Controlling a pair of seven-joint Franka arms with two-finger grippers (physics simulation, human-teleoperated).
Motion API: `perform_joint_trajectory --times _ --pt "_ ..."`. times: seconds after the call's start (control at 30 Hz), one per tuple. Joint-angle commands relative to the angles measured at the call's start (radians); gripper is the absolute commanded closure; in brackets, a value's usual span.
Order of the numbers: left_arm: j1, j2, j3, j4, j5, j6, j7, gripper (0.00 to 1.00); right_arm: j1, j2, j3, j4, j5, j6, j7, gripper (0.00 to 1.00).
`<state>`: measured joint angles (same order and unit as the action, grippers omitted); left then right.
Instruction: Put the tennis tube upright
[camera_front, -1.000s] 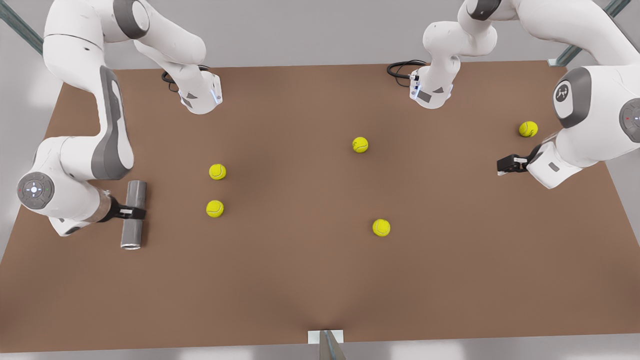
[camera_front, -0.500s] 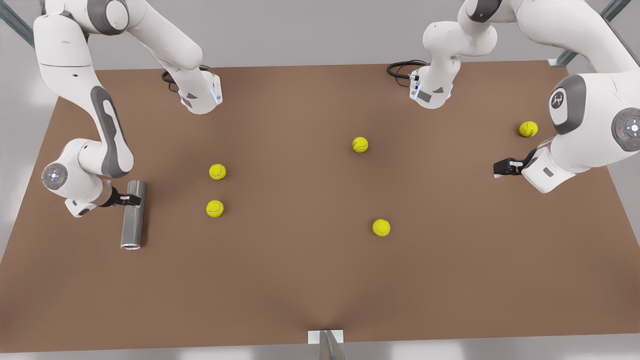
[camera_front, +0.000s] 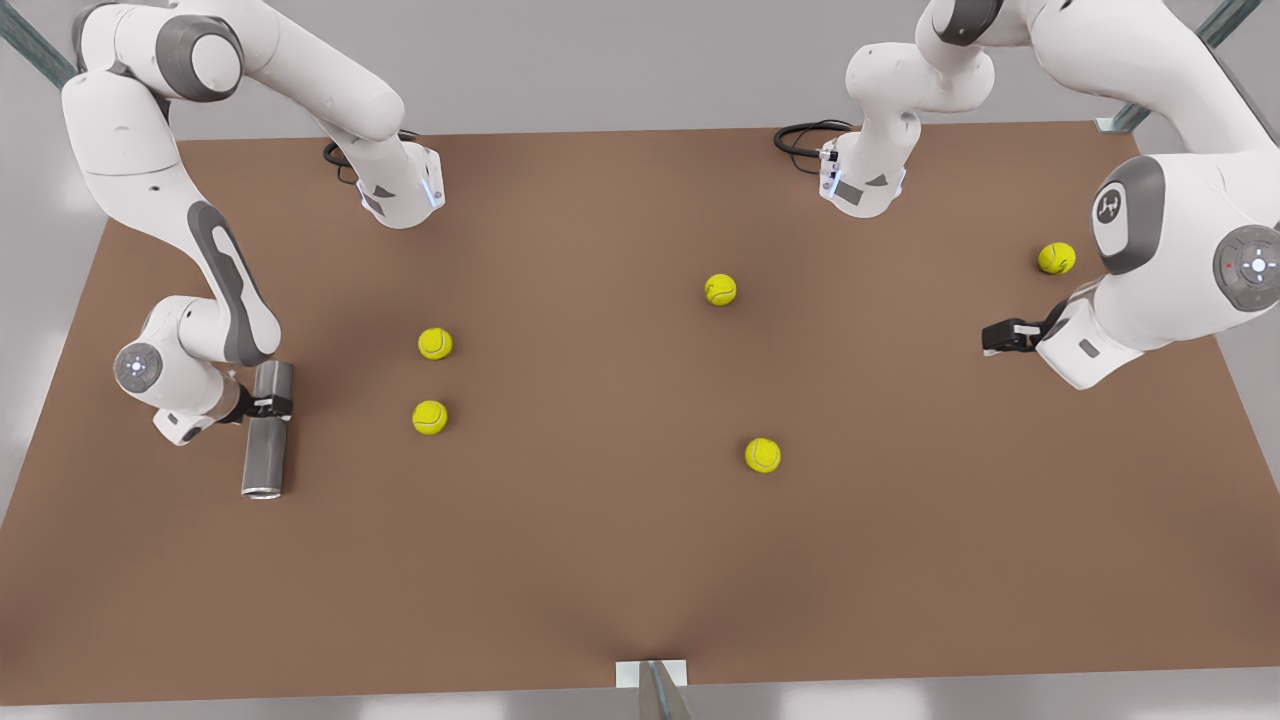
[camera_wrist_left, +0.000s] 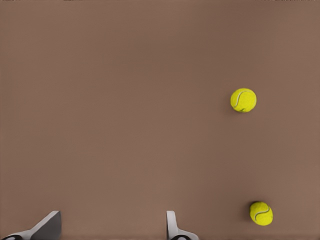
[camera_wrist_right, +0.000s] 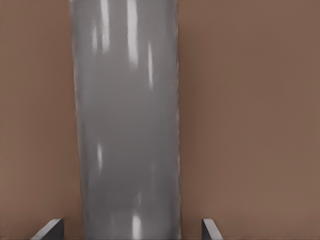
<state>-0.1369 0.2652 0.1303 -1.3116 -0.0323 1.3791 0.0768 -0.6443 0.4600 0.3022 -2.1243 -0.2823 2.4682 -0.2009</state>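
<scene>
The tennis tube (camera_front: 268, 430) lies flat on the brown table (camera_front: 620, 560) near the front view's left edge, its long axis running toward and away from the camera, with the hollow rimmed end on the near side. The right gripper (camera_front: 270, 407) sits over the tube's upper half, and in the right wrist view the tube (camera_wrist_right: 127, 120) runs between two finger tips (camera_wrist_right: 48, 229) spread wider than its body, with brown table visible on either side, so the fingers straddle it without closing on it. Two tennis balls (camera_front: 435, 343) (camera_front: 430, 417) lie a little to the front view's right of the tube, one behind the other. Farther off, a ball (camera_front: 720, 290) and another (camera_front: 762, 455) sit around mid-table, and a fifth (camera_front: 1057, 258) lies near the front view's right edge. The left gripper (camera_front: 1000, 336) hangs above the table just in front of that fifth ball, waiting; in the left wrist view its fingers (camera_wrist_left: 172, 227) stand wide apart and empty, with two balls (camera_wrist_left: 243, 100) (camera_wrist_left: 261, 213) beyond.
</scene>
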Motion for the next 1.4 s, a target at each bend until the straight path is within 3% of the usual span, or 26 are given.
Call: perform_joint_trajectory --times 0.0,0.43,0.6,0.83,1.17,1.37 --pt "0.000 0.002 0.000 0.000 0.000 0.000 0.000 0.00 -0.002 0.006 0.000 0.000 0.000 0.000 0.000 0.00" --pt "0.000 0.003 0.000 -0.009 -0.001 -0.009 -0.005 0.00 -0.018 0.068 0.000 0.004 0.000 0.029 0.000 0.00" --pt "0.000 0.003 0.000 -0.017 -0.001 -0.009 -0.006 0.00 -0.018 0.069 0.000 0.004 0.000 0.029 -0.002 0.22" --pt "-0.001 0.003 0.000 -0.018 -0.003 -0.020 -0.008 0.00 -0.015 0.069 0.000 0.006 0.000 0.029 0.000 0.34" --pt "-0.001 0.003 0.000 -0.018 -0.001 -0.022 -0.006 0.00 -0.002 0.055 0.011 0.026 0.000 0.020 0.002 0.34" --pt "0.000 0.003 0.000 -0.018 -0.003 -0.022 -0.008 0.00 0.006 0.057 0.133 0.106 0.002 0.020 0.002 0.34"
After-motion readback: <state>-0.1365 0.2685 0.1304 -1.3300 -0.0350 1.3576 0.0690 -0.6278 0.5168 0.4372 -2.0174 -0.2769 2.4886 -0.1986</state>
